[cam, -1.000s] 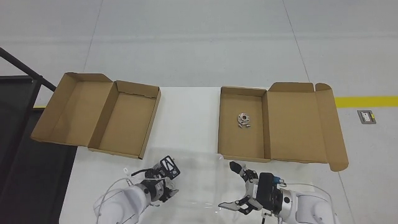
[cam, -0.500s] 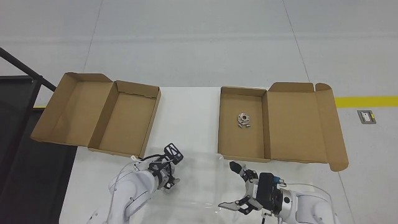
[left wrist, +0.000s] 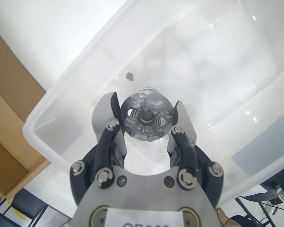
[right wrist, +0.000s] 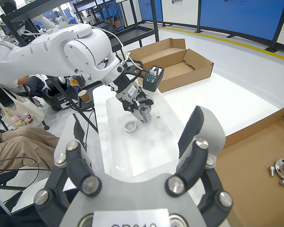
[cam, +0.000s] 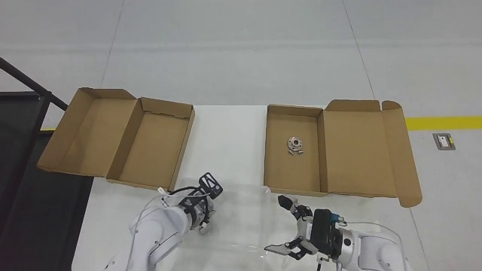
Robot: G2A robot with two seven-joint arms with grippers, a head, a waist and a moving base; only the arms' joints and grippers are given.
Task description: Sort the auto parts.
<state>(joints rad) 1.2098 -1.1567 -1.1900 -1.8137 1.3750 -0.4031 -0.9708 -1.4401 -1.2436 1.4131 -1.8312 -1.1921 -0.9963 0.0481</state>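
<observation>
Top view first: white table (cam: pixel 230 132) with two open cardboard boxes on it, left box (cam: pixel 120 139) at 10 o'clock and right box (cam: pixel 339 150) at 2 o'clock. A metal flange (cam: pixel 295 144) lies in the tray of the right box. The left gripper (cam: pixel 202 220) sits at about 7 o'clock near the table's front edge, and the right gripper (cam: pixel 275 224) is at 5 o'clock with its fingers spread wide, nothing between them.

Left wrist view: the left gripper is clamped on a grey hub part (left wrist: pixel 146 121) over the clear plastic bin (left wrist: pixel 61 79). The part's flat round face, with the centre bore and little roller pockets, looks straight back at the camera, and its long axis runs at a slant to the gripper, pointing down into the bin. A small dark speck (left wrist: pixel 130 76) lies on the bin floor just beyond it.

Right wrist view: same grasp from the side. The hub part stands roughly upright, long axis near vertical, lower end right at the bin floor; can't tell if it's touching. A metal ring (right wrist: pixel 130 126) lies flat in the bin just beside it. Over in the right box, two bolts (right wrist: pixel 271 170) lie close to the flange.
</observation>
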